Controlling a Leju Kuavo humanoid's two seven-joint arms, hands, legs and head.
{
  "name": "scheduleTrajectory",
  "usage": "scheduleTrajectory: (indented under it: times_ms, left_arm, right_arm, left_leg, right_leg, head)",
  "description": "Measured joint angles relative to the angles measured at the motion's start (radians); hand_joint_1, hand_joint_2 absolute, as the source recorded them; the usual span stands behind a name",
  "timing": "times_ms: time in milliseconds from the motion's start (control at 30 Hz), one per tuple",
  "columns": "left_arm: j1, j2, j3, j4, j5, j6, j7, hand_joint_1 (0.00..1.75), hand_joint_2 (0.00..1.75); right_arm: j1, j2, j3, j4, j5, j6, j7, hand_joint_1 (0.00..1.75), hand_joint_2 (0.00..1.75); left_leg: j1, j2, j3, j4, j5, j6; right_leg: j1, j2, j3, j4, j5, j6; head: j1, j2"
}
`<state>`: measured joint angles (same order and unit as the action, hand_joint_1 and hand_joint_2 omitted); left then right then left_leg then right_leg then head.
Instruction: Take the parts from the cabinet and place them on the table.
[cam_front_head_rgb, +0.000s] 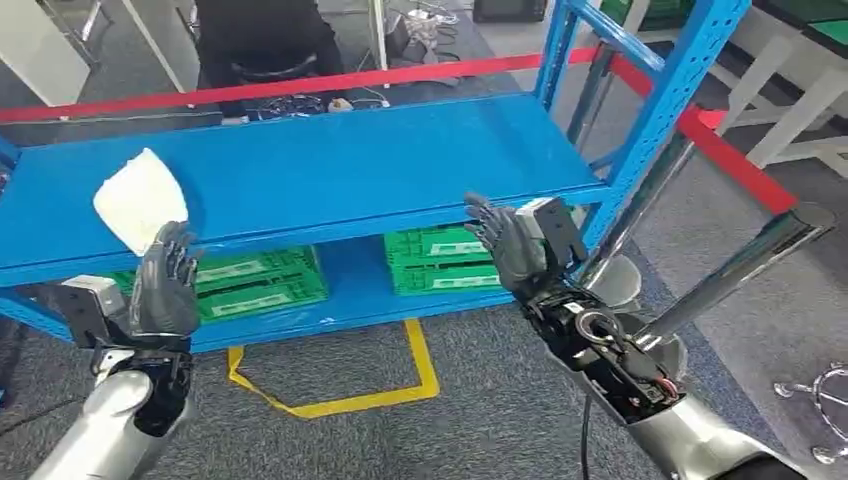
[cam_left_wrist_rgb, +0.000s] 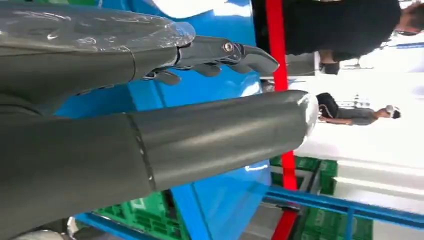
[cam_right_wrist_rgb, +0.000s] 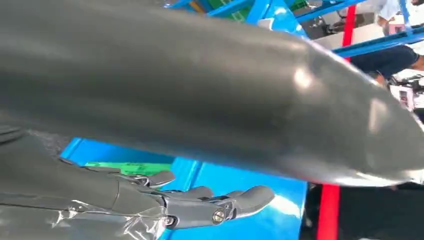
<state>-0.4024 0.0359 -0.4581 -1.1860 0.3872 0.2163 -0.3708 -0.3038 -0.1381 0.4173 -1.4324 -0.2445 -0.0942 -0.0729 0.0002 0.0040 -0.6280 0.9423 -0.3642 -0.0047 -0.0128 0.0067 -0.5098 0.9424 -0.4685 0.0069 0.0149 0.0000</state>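
A white bagged part (cam_front_head_rgb: 140, 198) lies on the left of the blue cabinet shelf (cam_front_head_rgb: 330, 165). My left hand (cam_front_head_rgb: 165, 282) is raised just in front of the shelf's front edge, right below the white part, fingers apart and holding nothing. My right hand (cam_front_head_rgb: 508, 243) hovers at the shelf's front right edge, fingers spread, empty. In the left wrist view my left hand (cam_left_wrist_rgb: 150, 95) has its thumb and fingers apart over the blue shelf (cam_left_wrist_rgb: 220, 95). In the right wrist view my right hand (cam_right_wrist_rgb: 165, 200) is open above the blue shelf (cam_right_wrist_rgb: 240, 185).
Green crates (cam_front_head_rgb: 258, 283) (cam_front_head_rgb: 440, 260) sit on the lower shelf. Blue uprights (cam_front_head_rgb: 672, 90) stand at the right. A red barrier tape (cam_front_head_rgb: 300, 85) runs behind the cabinet, with a person in black (cam_front_head_rgb: 265, 40) beyond. Yellow floor tape (cam_front_head_rgb: 345, 400) lies below.
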Motion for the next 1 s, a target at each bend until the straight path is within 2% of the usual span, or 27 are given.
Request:
scheduleTrajectory:
  times_ms: [33, 67, 133, 167, 200, 267, 300, 333, 367, 400, 433, 467, 500, 533, 567, 600, 633, 667, 700, 733, 800, 833, 867, 900, 933, 967, 1000]
  left_arm:
    - [0.0, 0.0, 0.0, 0.0, 0.0, 0.0, 0.0, 0.0, 0.0]
    - [0.001, 0.002, 0.0, 0.0, 0.0, 0.0, 0.0, 0.0, 0.0]
    - [-0.001, 0.002, 0.0, 0.0, 0.0, 0.0, 0.0, 0.0, 0.0]
    - [-0.003, 0.002, 0.0, 0.0, -0.001, 0.0, 0.0, 0.0, 0.0]
    - [-0.004, 0.001, 0.0, 0.0, -0.001, 0.0, 0.0, 0.0, 0.0]
    - [-0.001, 0.001, 0.0, 0.0, -0.001, 0.0, 0.0, 0.0, 0.0]
    - [0.001, 0.001, 0.0, 0.0, -0.001, 0.0, 0.0, 0.0, 0.0]
    - [0.003, 0.002, 0.0, 0.0, -0.001, 0.0, 0.0, 0.0, 0.0]
    - [0.004, 0.001, 0.0, 0.0, -0.001, 0.0, 0.0, 0.0, 0.0]
    - [0.004, 0.002, 0.0, 0.0, -0.001, 0.0, 0.0, 0.0, 0.0]
    - [0.004, 0.001, 0.0, 0.0, -0.001, 0.0, 0.0, 0.0, 0.0]
    - [0.004, 0.0, 0.0, 0.0, -0.001, 0.0, 0.0, 0.0, 0.0]
    - [0.001, 0.0, 0.0, 0.0, -0.001, 0.0, 0.002, 0.0, 0.0]
    - [0.001, 0.0, 0.0, 0.0, -0.001, 0.0, 0.004, 0.0, 0.0]
    - [0.004, -0.001, 0.0, 0.0, -0.001, 0.0, 0.005, 0.0, 0.0]
    - [0.005, -0.001, 0.0, 0.0, -0.002, 0.0, 0.005, 0.0, 0.0]
    - [0.003, -0.001, 0.0, 0.0, -0.002, 0.0, 0.005, 0.0, 0.0]
    - [0.003, 0.0, 0.0, 0.0, -0.002, 0.0, 0.005, 0.0, 0.0]
    - [0.0, 0.0, 0.0, 0.0, -0.002, 0.0, 0.004, 0.0, 0.0]
    - [0.0, 0.001, 0.0, 0.0, -0.002, 0.0, 0.004, 0.0, 0.0]
    - [0.006, 0.002, 0.0, 0.0, -0.002, 0.0, 0.004, 0.0, 0.0]
    - [0.01, 0.002, 0.0, 0.0, -0.002, 0.0, 0.005, 0.0, 0.0]
    - [0.012, 0.003, 0.0, 0.0, -0.002, 0.0, 0.005, 0.0, 0.0]
    - [0.012, 0.003, 0.0, 0.0, -0.002, 0.0, 0.005, 0.0, 0.0]
    - [0.011, 0.004, 0.0, 0.0, -0.002, 0.0, 0.005, 0.0, 0.0]
    - [0.011, 0.005, 0.0, 0.0, -0.002, 0.0, 0.004, 0.0, 0.0]
    - [0.011, 0.005, 0.0, 0.0, -0.002, 0.0, 0.004, 0.0, 0.0]
  right_arm:
    - [0.0, 0.0, 0.0, 0.0, 0.0, 0.001, 0.0, 0.0, 0.0]
    - [-0.001, 0.0, 0.0, 0.0, 0.0, 0.001, -0.001, 0.0, 0.0]
    - [0.0, 0.0, 0.0, 0.0, 0.0, 0.001, -0.001, 0.0, 0.0]
    - [-0.003, 0.0, -0.001, 0.0, 0.0, 0.001, -0.002, 0.0, 0.0]
    - [-0.007, 0.0, 0.0, 0.0, 0.0, 0.001, -0.002, 0.0, 0.0]
    - [-0.003, 0.0, 0.002, 0.002, 0.0, 0.001, -0.001, 0.0, 0.0]
    - [0.0, 0.0, 0.002, 0.004, 0.0, 0.001, -0.001, 0.0, 0.0]
    - [0.002, 0.0, 0.001, 0.006, 0.0, 0.0, 0.0, 0.0, 0.0]
    - [0.001, 0.0, 0.002, 0.008, 0.0, 0.001, 0.0, 0.0, 0.0]
    - [0.001, 0.0, 0.001, 0.008, 0.0, 0.001, 0.0, 0.0, 0.0]
    - [0.0, 0.0, 0.001, 0.008, 0.001, 0.001, 0.0, 0.0, 0.0]
    - [0.0, 0.0, 0.0, 0.008, 0.005, 0.001, 0.0, 0.0, 0.0]
    - [0.001, 0.0, 0.001, 0.009, 0.007, 0.0, 0.003, 0.0, 0.0]
    - [-0.002, 0.0, 0.002, 0.008, 0.011, 0.0, 0.002, 0.0, 0.0]
    - [-0.002, 0.0, 0.002, 0.008, 0.014, 0.0, 0.004, 0.0, 0.0]
    - [-0.001, 0.0, 0.002, 0.008, 0.014, 0.0, 0.005, 0.0, 0.0]
    - [-0.003, 0.0, 0.001, 0.008, 0.014, -0.002, 0.004, 0.0, 0.0]
    - [-0.003, 0.001, 0.002, 0.007, 0.014, -0.002, 0.004, 0.0, 0.0]
    - [-0.004, 0.001, 0.0, 0.008, 0.015, -0.002, 0.004, 0.0, 0.0]
    - [-0.004, 0.001, -0.001, 0.008, 0.015, -0.002, 0.004, 0.0, 0.0]
    - [0.0, 0.002, 0.002, 0.008, 0.015, 0.0, 0.006, 0.0, 0.0]
    - [0.003, 0.002, 0.002, 0.008, 0.015, 0.001, 0.007, 0.0, 0.0]
    - [0.005, 0.002, 0.003, 0.008, 0.015, 0.001, 0.007, 0.0, 0.0]
    - [0.005, 0.002, 0.003, 0.008, 0.015, 0.001, 0.008, 0.0, 0.0]
    - [0.005, 0.002, 0.003, 0.008, 0.016, 0.001, 0.008, 0.0, 0.0]
    - [0.005, 0.003, 0.003, 0.008, 0.016, 0.001, 0.008, 0.0, 0.0]
    - [0.005, 0.003, 0.003, 0.008, 0.016, 0.001, 0.008, 0.0, 0.0]
  left_leg:
    - [0.0, 0.0, 0.0, 0.002, -0.003, 0.004]
    - [-0.004, -0.003, 0.0, 0.004, -0.009, 0.013]
    - [0.005, -0.006, 0.016, -0.006, -0.012, 0.026]
    - [0.004, -0.007, 0.026, -0.007, -0.018, 0.034]
    - [0.004, -0.007, 0.031, -0.007, -0.022, 0.04]
    - [0.002, -0.011, 0.036, -0.006, -0.029, 0.045]
    - [0.0, -0.013, 0.039, -0.006, -0.033, 0.046]
    - [-0.001, -0.019, 0.047, -0.006, -0.039, 0.045]
    - [-0.003, -0.024, 0.057, -0.005, -0.045, 0.044]
    - [-0.004, -0.028, 0.067, -0.005, -0.051, 0.043]
    - [-0.005, -0.031, 0.079, -0.005, -0.058, 0.042]
    - [-0.005, -0.032, 0.09, -0.006, -0.066, 0.04]
    - [-0.009, -0.034, 0.087, -0.005, -0.068, 0.034]
    - [-0.005, -0.038, 0.082, -0.002, -0.068, 0.031]
    - [-0.002, -0.039, 0.078, -0.004, -0.067, 0.024]
    - [-0.001, -0.04, 0.079, -0.007, -0.068, 0.02]
    - [-0.004, -0.042, 0.081, -0.007, -0.072, 0.013]
    - [-0.003, -0.032, 0.078, 0.006, -0.079, 0.006]
    - [-0.004, -0.021, 0.047, 0.068, -0.106, -0.003]
    - [-0.001, -0.019, 0.008, 0.138, -0.134, -0.007]
    - [0.003, -0.016, -0.088, 0.294, -0.183, -0.014]
    - [0.007, -0.014, -0.136, 0.348, -0.178, -0.017]
    - [0.009, -0.012, -0.138, 0.327, -0.15, -0.018]
    - [0.01, -0.008, -0.114, 0.256, -0.098, -0.018]
    - [0.011, 0.003, -0.066, 0.143, -0.034, -0.016]
    - [0.01, 0.022, -0.021, 0.049, 0.013, -0.015]
    - [0.008, 0.049, 0.0, -0.004, 0.017, -0.013]
  right_leg:
    - [0.002, 0.0, 0.001, -0.001, -0.002, 0.003]
    - [-0.002, -0.002, 0.005, -0.005, -0.005, 0.01]
    - [-0.008, -0.004, 0.01, -0.005, -0.019, 0.024]
    - [-0.006, -0.004, -0.004, 0.04, -0.041, 0.026]
    - [-0.006, -0.004, -0.046, 0.125, -0.078, 0.028]
    - [-0.006, -0.003, -0.144, 0.298, -0.136, 0.031]
    - [-0.006, -0.003, -0.179, 0.35, -0.145, 0.032]
    - [-0.006, -0.003, -0.201, 0.359, -0.12, 0.03]
    - [-0.006, -0.003, -0.185, 0.299, -0.066, 0.025]
    - [-0.005, -0.003, -0.155, 0.225, -0.014, 0.021]
    - [-0.003, -0.001, -0.115, 0.126, 0.043, 0.014]
    - [0.002, 0.011, -0.076, 0.036, 0.074, 0.003]
    - [0.006, 0.014, -0.065, 0.028, 0.066, 0.001]
    - [0.007, 0.012, -0.052, 0.009, 0.058, -0.001]
    - [0.011, 0.012, -0.053, 0.008, 0.052, -0.004]
    - [0.012, 0.011, -0.053, 0.007, 0.05, -0.007]
    - [0.003, 0.01, -0.044, 0.001, 0.051, -0.012]
    - [-0.003, 0.006, -0.036, -0.008, 0.052, -0.014]
    - [-0.003, 0.001, -0.031, -0.012, 0.049, -0.02]
    - [-0.003, -0.003, -0.028, -0.012, 0.048, -0.023]
    - [-0.004, -0.014, -0.022, -0.012, 0.04, -0.026]
    - [-0.004, -0.022, -0.016, -0.012, 0.033, -0.026]
    - [-0.005, -0.029, -0.01, -0.012, 0.028, -0.025]
    - [-0.005, -0.036, -0.001, -0.012, 0.021, -0.022]
    - [-0.007, -0.043, 0.011, -0.011, 0.012, -0.018]
    - [-0.007, -0.051, 0.021, -0.011, 0.004, -0.013]
    - [-0.006, -0.056, 0.027, -0.012, -0.001, -0.009]
  head:
    - [0.003, 0.0]
    - [0.007, 0.0]
    - [0.007, 0.0]
    - [0.014, 0.0]
    - [0.024, 0.0]
    - [0.03, 0.0]
    - [0.034, 0.0]
    - [0.038, 0.0]
    - [0.042, 0.0]
    - [0.046, 0.0]
    - [0.052, 0.0]
    - [0.054, 0.0]
    - [0.042, 0.0]
    - [0.041, 0.0]
    - [0.055, 0.0]
    - [0.053, 0.0]
    - [0.05, 0.0]
    - [0.051, 0.0]
    - [0.039, 0.0]
    - [0.033, 0.0]
    - [0.023, 0.0]
    - [0.016, 0.0]
    - [0.013, 0.0]
    - [0.01, 0.0]
    - [0.008, 0.0]
    - [0.006, 0.0]
    - [0.003, 0.0]
